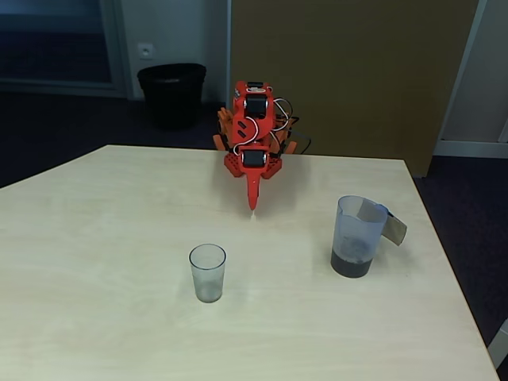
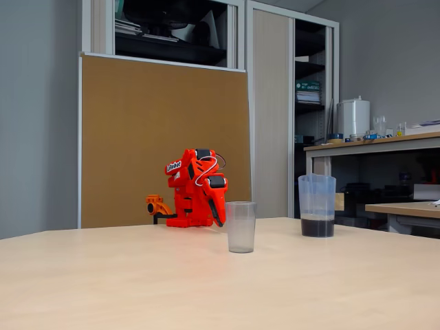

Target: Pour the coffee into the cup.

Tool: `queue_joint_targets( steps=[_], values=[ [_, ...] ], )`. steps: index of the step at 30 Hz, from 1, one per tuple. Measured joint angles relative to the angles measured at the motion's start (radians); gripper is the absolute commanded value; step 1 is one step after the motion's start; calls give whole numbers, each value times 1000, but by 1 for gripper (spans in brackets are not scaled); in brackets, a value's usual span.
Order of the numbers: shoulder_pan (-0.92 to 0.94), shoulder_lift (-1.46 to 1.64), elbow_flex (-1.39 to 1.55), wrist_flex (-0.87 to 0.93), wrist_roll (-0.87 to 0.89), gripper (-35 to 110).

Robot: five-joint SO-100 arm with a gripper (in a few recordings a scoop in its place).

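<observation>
The cup (image 1: 208, 272) (image 2: 240, 227) is a small clear tumbler standing upright and empty near the middle of the table. To its right in both fixed views stands a larger translucent jug (image 1: 359, 235) (image 2: 317, 205) with a handle, and the dark coffee (image 1: 352, 264) (image 2: 317, 227) lies shallow in its bottom. My red arm is folded at the far edge of the table, its gripper (image 1: 253, 200) (image 2: 218, 218) pointing down at the tabletop, shut and holding nothing. The gripper is well behind both vessels and touches neither.
The pale wooden table (image 1: 103, 238) spreads wide to the left of the cup. A black bin (image 1: 172, 92) stands on the floor behind it. A brown board (image 2: 158, 137) rises behind the arm.
</observation>
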Motion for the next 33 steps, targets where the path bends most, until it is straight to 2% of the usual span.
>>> queue_joint_targets(
  steps=[7,15,18,22,29,33],
  values=[
    [-5,0,0,0,0,0],
    [-337,0,0,0,15,0],
    [-449,11,0,-3,178,5],
    [-575,57,0,-18,411,3],
    [-600,61,0,-132,882,3],
    [-598,61,0,-178,1025,3]
  ],
)
